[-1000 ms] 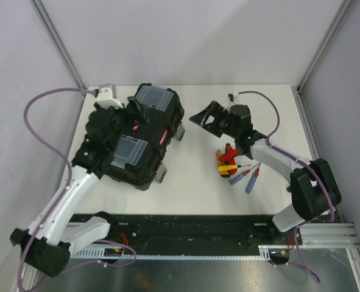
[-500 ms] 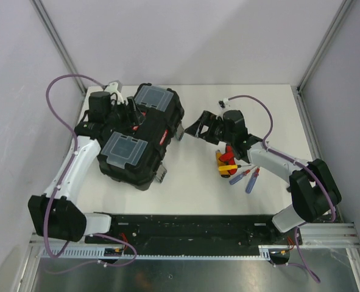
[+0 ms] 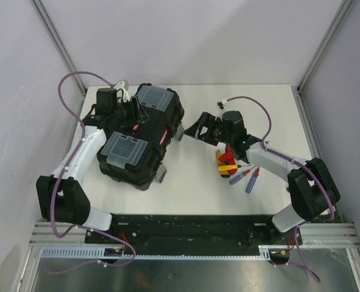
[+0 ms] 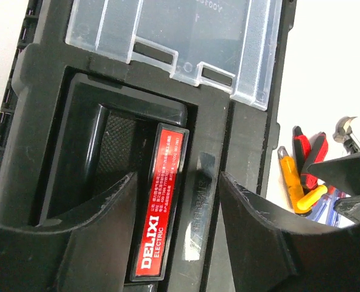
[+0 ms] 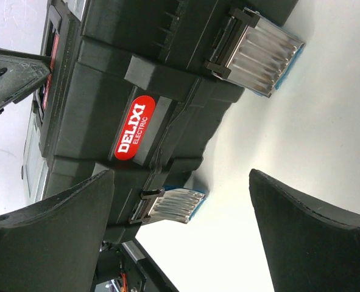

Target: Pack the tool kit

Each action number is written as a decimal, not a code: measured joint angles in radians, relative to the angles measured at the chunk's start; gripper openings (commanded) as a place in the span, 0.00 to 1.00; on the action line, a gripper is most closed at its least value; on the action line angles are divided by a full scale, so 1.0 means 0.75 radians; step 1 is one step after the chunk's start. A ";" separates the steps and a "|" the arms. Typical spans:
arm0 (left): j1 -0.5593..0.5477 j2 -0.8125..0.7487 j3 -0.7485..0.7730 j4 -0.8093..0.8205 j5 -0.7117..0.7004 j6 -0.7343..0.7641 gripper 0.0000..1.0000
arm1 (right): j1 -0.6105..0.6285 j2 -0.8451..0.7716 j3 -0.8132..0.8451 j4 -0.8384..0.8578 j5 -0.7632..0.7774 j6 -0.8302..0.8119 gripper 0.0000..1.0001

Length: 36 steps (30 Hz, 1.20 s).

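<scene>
The tool kit, a black toolbox (image 3: pixel 144 131), lies shut at the table's left with two clear lid compartments (image 3: pixel 125 149). My left gripper (image 3: pixel 133 117) hovers low over its red-labelled handle (image 4: pixel 164 201). Its jaws straddle that strip (image 4: pixel 178 182), open, with a gap showing on the right side. My right gripper (image 3: pixel 193 126) faces the box's front, wide open, nothing between its fingers (image 5: pixel 181 177). Just ahead of it are two metal-and-blue latches (image 5: pixel 170 205), both flipped out. Red and yellow-handled screwdrivers (image 3: pixel 226 159) and blue ones (image 3: pixel 248 178) lie on the table right of the box.
The right arm's forearm (image 3: pixel 271 159) passes just behind the loose screwdrivers. A purple cable (image 3: pixel 67 91) loops over the table's back left corner. Grey walls close the table on three sides.
My left arm lowered the gripper toward the handle, jaws narrowing. My right gripper slid slightly toward the table's front.
</scene>
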 measured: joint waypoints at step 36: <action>-0.037 -0.510 -0.137 -0.003 -0.349 -0.324 0.92 | 0.014 0.248 0.145 0.236 -0.231 0.114 0.96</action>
